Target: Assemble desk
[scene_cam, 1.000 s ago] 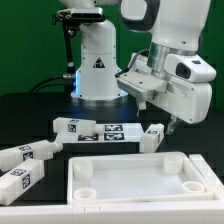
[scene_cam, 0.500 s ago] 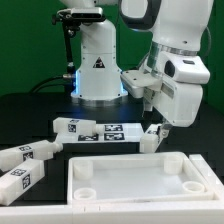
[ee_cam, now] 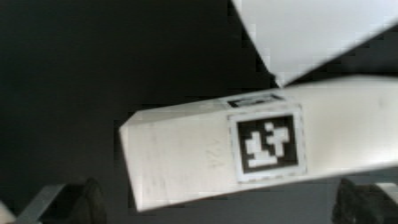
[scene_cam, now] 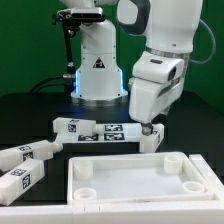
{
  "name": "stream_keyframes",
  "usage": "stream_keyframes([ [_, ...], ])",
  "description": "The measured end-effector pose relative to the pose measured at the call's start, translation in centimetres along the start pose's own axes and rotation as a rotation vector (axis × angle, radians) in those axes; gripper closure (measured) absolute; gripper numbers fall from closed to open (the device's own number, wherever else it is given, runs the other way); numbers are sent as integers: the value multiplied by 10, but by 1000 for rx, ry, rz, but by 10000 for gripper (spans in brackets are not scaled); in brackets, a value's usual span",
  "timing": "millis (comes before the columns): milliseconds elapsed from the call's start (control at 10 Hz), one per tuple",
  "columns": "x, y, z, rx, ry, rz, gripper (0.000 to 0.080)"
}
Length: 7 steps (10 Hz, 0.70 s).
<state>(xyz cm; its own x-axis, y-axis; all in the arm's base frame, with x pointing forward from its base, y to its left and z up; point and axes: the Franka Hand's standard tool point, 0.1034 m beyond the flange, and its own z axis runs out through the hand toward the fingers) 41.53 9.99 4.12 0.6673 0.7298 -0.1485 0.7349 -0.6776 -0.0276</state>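
The end effector (scene_cam: 150,124) hangs released, jaws wide, right above the leg (scene_cam: 152,137) that lies just behind the far rim of the tabletop panel (scene_cam: 130,180), toward that panel's end on the exterior view's right. The 3 other legs (scene_cam: 30,152) lie off the panel's opposite end. In the wrist view the leg (ee_cam: 267,140) is skew to the line between the fingers (ee_cam: 71,200) and not yet between them, so I judge the wrist should first turn to meet 2 long flat sides squarely, then descend and close gently.
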Motion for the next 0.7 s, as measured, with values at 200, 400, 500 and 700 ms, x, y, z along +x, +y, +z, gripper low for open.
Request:
stream_keyframes([
  [200,8,-6,-1,-29,15,-13,151],
  [400,8,-10,0,-11,18,119,151],
  [500,8,-10,-1,-1,21,197,151],
  [700,7,6,-11,60,-13,512,151],
])
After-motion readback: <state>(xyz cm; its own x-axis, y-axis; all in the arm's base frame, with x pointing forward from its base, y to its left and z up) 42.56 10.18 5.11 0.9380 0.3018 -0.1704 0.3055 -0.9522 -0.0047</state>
